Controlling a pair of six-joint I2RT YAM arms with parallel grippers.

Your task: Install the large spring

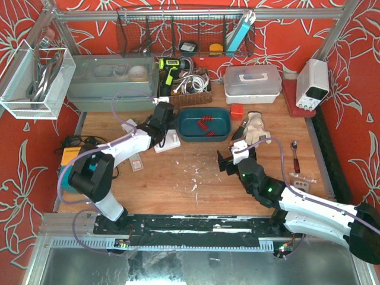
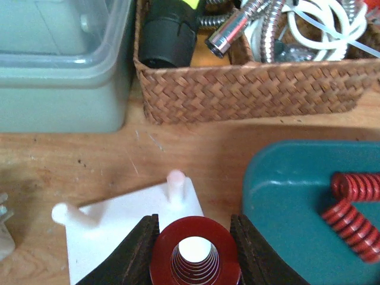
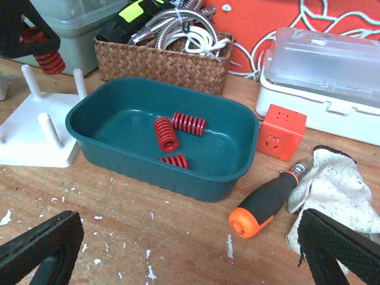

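To the left of the left pincer [image 2: 193,228] and just ahead of its tips lies the white peg base [image 2: 119,234], flat on the wood. One short peg [image 2: 176,184] stands straight ahead of the fingers, and another peg [image 2: 70,215] stands further left. The left pincer is clamped on the large spring [image 2: 228,261]. Its two dark fingers [image 2: 138,252] press the red coil from either side, and the open bore faces the wrist camera. The right wrist view shows the spring hanging in the air above the base, not yet over a peg.

The spring looks like a thick steel die spring, so it is probably stiff, fairly dense for its size and in no way fragile. Its painted round flank may be slippery and could roll or tilt between flat pads. A hold across the outer wall seems sound, taken near the upper end so that the lower mouth is free to take the peg.

To the right of the left pincer sits the teal tray [image 2: 279,190] with smaller red springs [image 2: 356,217] inside.

Further right, the right pincer [image 3: 190,258] is spread wide and holds nothing. The tray lies ahead of it, and a screwdriver [image 3: 264,202] lies ahead to its right.
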